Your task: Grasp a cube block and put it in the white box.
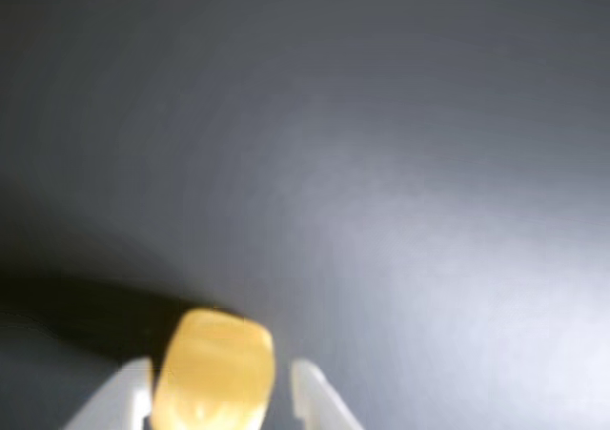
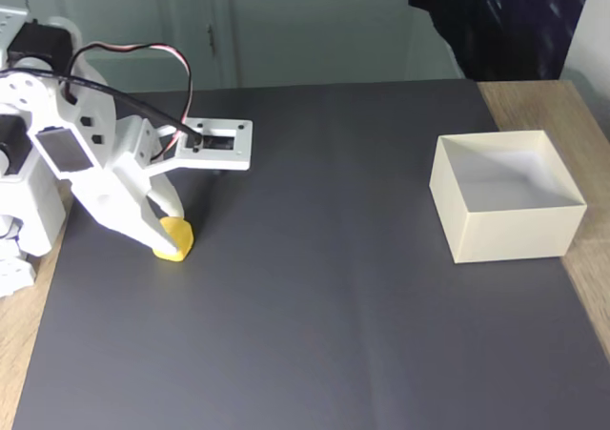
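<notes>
Dark grey matting covered the surface [image 2: 334, 287] where our gripper [image 1: 221, 387] stood with jaws apart around the cube [image 1: 213, 371], low at left in the fixed view. We judged a square, centred squeeze essential before carrying it to the box [image 2: 505, 196], well apart at right.

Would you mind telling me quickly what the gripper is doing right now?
Gripper: open around the cube block, with a gap showing beside one finger; not yet clamped.

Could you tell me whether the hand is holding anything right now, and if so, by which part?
The hand has the yellow cube between its fingers, at its two opposite sides; whether it is truly clamped cannot be told.
</notes>
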`<state>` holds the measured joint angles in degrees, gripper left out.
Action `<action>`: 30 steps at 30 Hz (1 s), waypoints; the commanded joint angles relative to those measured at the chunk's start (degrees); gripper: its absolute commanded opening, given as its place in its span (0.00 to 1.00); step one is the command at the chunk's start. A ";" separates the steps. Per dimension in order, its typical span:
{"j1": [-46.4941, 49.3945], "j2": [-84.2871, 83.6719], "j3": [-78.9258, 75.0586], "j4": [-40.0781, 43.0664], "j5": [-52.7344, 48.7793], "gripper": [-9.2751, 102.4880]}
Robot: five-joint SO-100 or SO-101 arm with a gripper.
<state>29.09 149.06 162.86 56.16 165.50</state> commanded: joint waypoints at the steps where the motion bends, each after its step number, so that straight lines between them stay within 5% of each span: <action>1: 0.44 1.32 1.32 -1.05 -0.44 0.26; 16: 0.88 -2.46 5.10 -9.23 -0.44 0.26; 30: -5.27 -3.87 5.62 -13.62 -1.32 0.08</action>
<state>24.61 144.76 168.75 42.71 164.71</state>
